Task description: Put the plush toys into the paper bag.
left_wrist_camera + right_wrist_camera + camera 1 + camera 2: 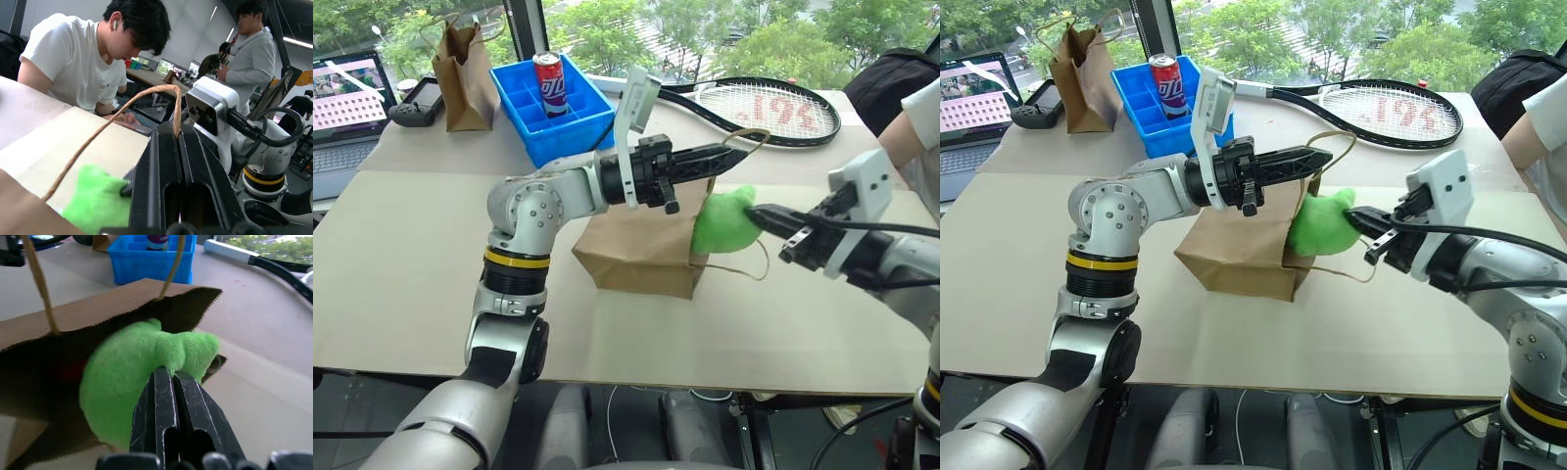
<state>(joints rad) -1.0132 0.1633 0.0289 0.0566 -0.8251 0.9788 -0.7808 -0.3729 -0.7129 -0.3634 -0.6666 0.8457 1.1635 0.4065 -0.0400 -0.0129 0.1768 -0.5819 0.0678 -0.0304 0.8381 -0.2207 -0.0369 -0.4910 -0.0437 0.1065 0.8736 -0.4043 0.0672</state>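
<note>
A plush toy sits at the mouth of the paper bag [641,250], which lies on its side on the pale table [401,264] with its opening facing the robot's right. Nearest that opening, the right gripper [762,215] has its two black fingers pressed shut on a fold of the lime-green plush toy [724,221], which is half inside the bag's mouth and half bulging out. In the right wrist view a patch of red [73,369] shows in the dark interior behind the green toy, too hidden to identify. Above the bag, the left gripper [729,150] reaches across it with its jaws clamped tight on the upper twine handle [752,137], holding the top edge of the opening lifted; the lower twine handle [756,266] lies slack on the table just in front of the mouth. Beyond the bag stands a blue compartment tray [553,108] with a red drinks can [549,83] upright in one of its cells. A black tennis racket [759,106] lies behind the bag to the right, and a smaller, darker paper bag [465,78] stands behind it to the left, beside a laptop [347,113]. A person in a white shirt [78,63] leans over the table on the side the bag's mouth faces.
</note>
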